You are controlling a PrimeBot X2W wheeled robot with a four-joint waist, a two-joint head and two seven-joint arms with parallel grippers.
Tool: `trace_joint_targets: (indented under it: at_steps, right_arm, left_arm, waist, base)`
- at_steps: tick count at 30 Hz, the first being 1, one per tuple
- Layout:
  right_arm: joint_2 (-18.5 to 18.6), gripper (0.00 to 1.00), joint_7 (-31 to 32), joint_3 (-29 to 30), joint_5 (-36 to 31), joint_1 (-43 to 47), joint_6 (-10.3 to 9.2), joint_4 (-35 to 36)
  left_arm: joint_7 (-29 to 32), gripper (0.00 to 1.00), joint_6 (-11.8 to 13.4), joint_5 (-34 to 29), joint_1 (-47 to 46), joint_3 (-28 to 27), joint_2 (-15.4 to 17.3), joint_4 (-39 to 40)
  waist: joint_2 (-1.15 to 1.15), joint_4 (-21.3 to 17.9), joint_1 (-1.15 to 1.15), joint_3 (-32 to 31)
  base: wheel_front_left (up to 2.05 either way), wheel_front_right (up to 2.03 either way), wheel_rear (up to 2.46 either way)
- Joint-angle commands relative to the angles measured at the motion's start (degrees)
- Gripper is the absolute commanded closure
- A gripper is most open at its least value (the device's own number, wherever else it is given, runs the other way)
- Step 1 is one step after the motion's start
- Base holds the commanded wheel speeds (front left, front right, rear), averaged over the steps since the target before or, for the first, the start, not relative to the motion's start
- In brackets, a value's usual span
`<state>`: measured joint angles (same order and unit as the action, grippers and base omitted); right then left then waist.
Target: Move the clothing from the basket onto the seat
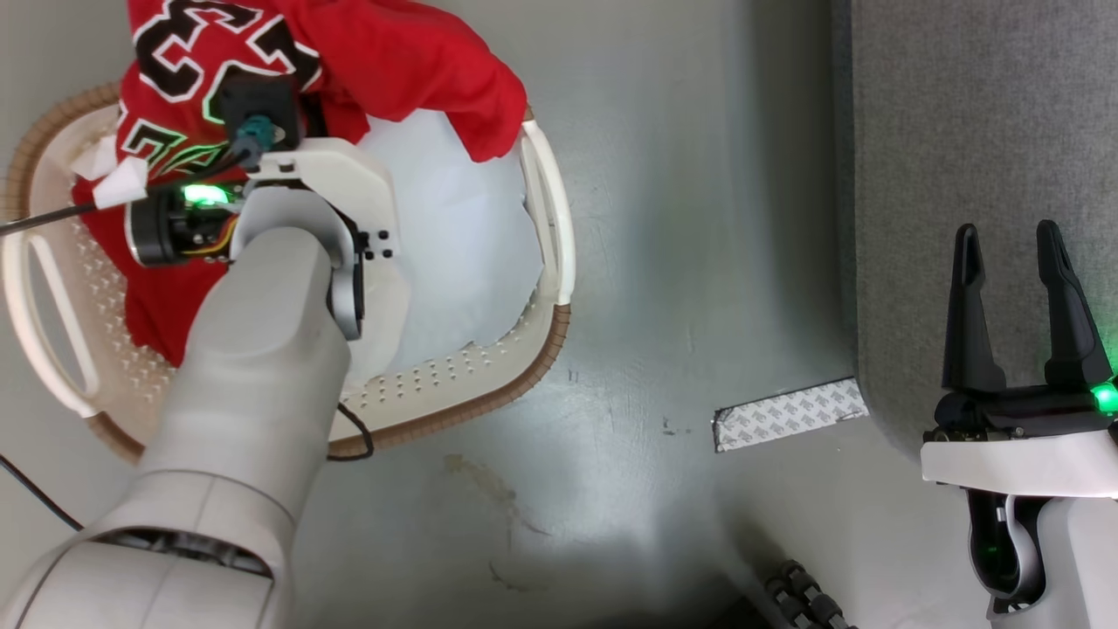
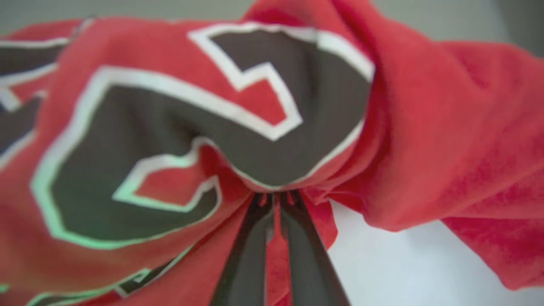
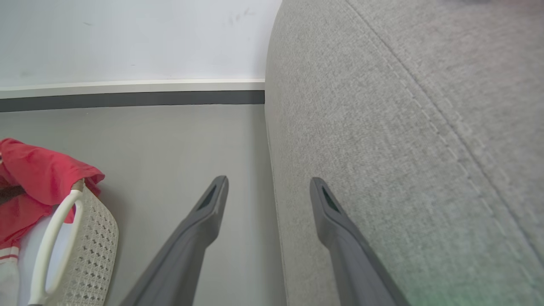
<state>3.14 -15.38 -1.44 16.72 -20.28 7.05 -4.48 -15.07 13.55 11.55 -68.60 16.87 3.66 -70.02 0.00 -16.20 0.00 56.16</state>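
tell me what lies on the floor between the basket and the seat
In the head view, bare grey floor separates the basket and the seat; a strip of patterned tape lies on it beside the seat's edge.

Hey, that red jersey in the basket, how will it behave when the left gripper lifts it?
Probably floppy: the jersey bunches into folds where the left gripper pinches it, so it should sag and trail. Likely light, being thin cloth. One fold drapes over the basket rim and may drag there.

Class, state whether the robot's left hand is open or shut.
Shut: fingers of the left hand press together, pinching a fold of the jersey.
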Motion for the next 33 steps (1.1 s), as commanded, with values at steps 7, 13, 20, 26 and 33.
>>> trace_joint_targets:
  at_steps: [7,13,20,26,33]
  right_arm:
    - [-0.3,0.0,0.4,0.1,-0.3,-1.6,0.78,-1.9]
    - [-0.2,0.0,0.3,0.3,-0.7,-1.3,0.56,-2.5]
    - [-0.2,0.0,0.3,0.5,-0.5,0.7,0.51,-4.5]
    - [-0.2,0.0,0.3,1.1,-0.2,3.4,0.51,-6.2]
    - [-0.2,0.0,0.3,2.1,-0.7,7.2,0.51,-8.0]
  left_arm:
    - [-0.1,1.0,-2.3,1.6,2.9,1.4,-0.5,0.6]
    - [-0.1,1.0,-5.8,3.7,6.1,2.5,-0.7,1.8]
    - [-0.1,1.0,-9.4,9.5,11.8,5.8,-0.7,4.9]
    - [-0.1,1.0,-9.8,13.6,17.3,9.0,-0.7,9.9]
    - [-0.1,1.0,-8.2,16.5,23.5,11.3,-0.7,17.6]
  waist:
    - [0.0,2.3,0.0,-3.0]
    - [0.0,3.6,0.0,-6.7]
    - [0.0,4.7,0.0,-13.9]
    - [0.0,5.4,0.0,-21.0]
    - [0.0,6.2,0.0,-29.5]
  base:
    - [0.0,0.0,0.0]
    - [0.0,0.0,0.0]
    - [0.0,0.0,0.0]
    - [0.0,0.0,0.0]
    - [0.0,0.0,0.0]
